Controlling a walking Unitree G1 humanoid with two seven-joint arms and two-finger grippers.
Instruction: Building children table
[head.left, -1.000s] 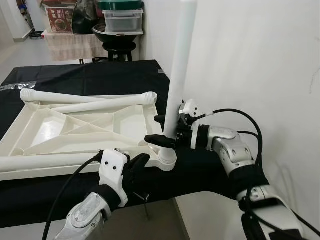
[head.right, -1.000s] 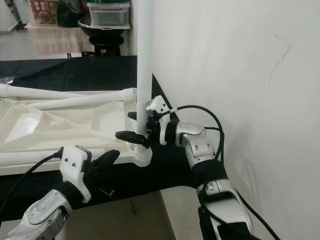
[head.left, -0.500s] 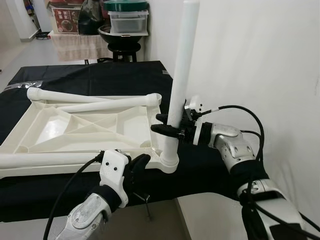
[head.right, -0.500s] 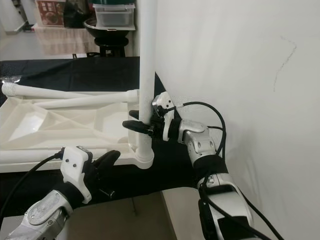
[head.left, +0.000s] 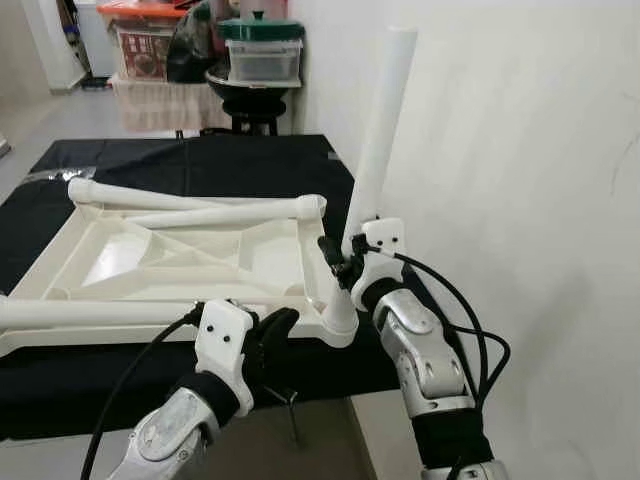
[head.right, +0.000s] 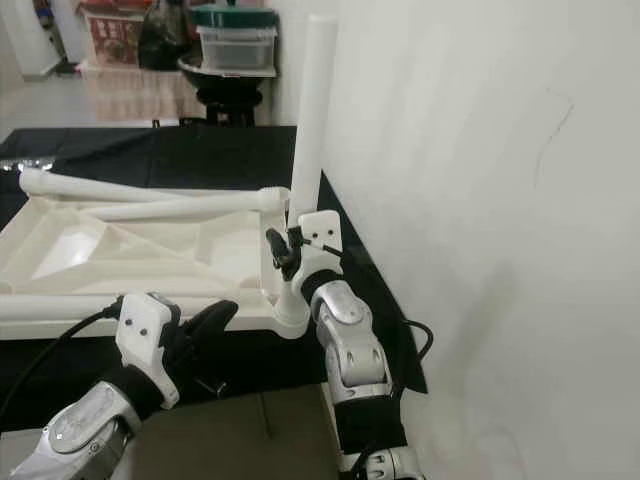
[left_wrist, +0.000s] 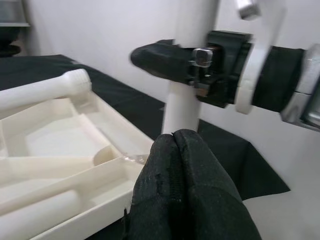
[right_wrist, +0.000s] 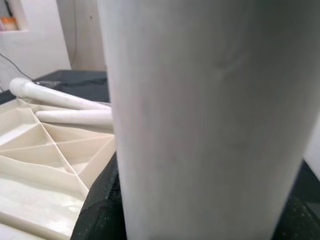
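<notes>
White upturned tabletop (head.left: 180, 255) lies flat; one leg (head.left: 378, 150) stands upright in its near-right corner socket.

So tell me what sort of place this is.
Probably a room in a home, used here for assembly: a black-covered table against a white wall, with lidded storage boxes stacked on a stool behind.

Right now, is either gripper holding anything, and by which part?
The right gripper clamps the upright white table leg low on its shaft, just above the corner socket of the tabletop. The left gripper is shut on nothing, near the tabletop's front edge.
</notes>
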